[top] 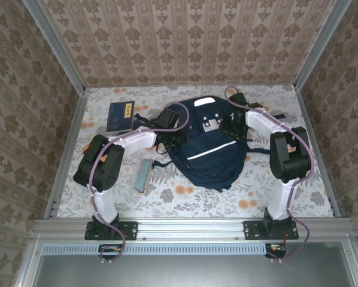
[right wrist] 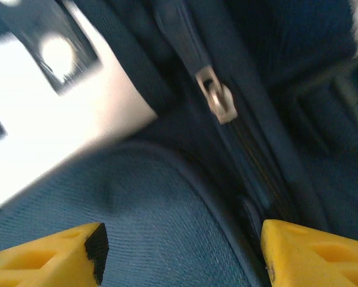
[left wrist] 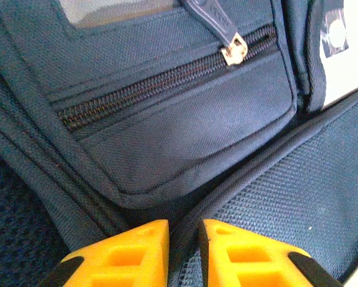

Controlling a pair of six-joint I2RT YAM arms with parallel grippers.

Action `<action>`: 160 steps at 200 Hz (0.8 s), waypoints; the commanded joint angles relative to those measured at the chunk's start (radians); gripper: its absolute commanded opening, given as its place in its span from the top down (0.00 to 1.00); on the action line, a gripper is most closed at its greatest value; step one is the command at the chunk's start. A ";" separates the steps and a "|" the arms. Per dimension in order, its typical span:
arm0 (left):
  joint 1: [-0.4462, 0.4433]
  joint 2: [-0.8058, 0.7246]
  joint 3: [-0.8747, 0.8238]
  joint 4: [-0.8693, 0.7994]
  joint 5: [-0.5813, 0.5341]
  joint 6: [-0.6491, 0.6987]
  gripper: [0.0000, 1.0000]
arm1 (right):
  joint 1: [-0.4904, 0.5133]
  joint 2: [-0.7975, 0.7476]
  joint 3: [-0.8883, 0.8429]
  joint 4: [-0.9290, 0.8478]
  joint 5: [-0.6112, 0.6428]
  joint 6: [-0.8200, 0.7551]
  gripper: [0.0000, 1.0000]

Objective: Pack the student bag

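student bag point(top: 212, 155) on floral tabletop point(top: 185, 200); damask walls point(top: 197, 42)

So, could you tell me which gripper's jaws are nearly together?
The left gripper: its fingers are nearly together over the student bag, while the right gripper's stand wide apart.

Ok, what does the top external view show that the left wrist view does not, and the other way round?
Top external view: the whole student bag lying on the flowered table, a navy booklet at the far left, a flat grey-green object beside the left arm, and the right arm reaching onto the bag. Left wrist view: a closed pocket zipper with its metal pull, and the left gripper, its yellow fingers a little apart over the fabric. Both: the bag's navy fabric.
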 commanded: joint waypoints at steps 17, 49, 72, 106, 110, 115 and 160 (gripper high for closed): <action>0.025 0.149 0.152 -0.115 -0.102 0.090 0.78 | 0.040 -0.065 -0.188 0.082 -0.104 0.075 0.34; 0.091 0.230 0.260 -0.150 -0.092 0.149 0.76 | 0.141 -0.094 -0.288 0.261 -0.198 0.214 0.34; 0.136 0.245 0.332 -0.172 -0.075 0.192 0.72 | 0.189 -0.045 -0.227 0.315 -0.238 0.254 0.34; 0.154 0.163 0.394 -0.254 -0.079 0.273 0.55 | 0.181 -0.058 -0.109 0.239 -0.201 0.221 0.33; 0.154 0.148 0.394 -0.267 -0.080 0.283 0.53 | 0.179 -0.074 -0.107 0.231 -0.194 0.214 0.32; 0.153 0.130 0.393 -0.283 -0.081 0.295 0.50 | 0.174 -0.096 -0.108 0.220 -0.184 0.205 0.31; 0.055 -0.031 0.332 -0.414 -0.206 0.369 0.30 | 0.062 -0.361 -0.275 0.177 -0.105 0.184 0.17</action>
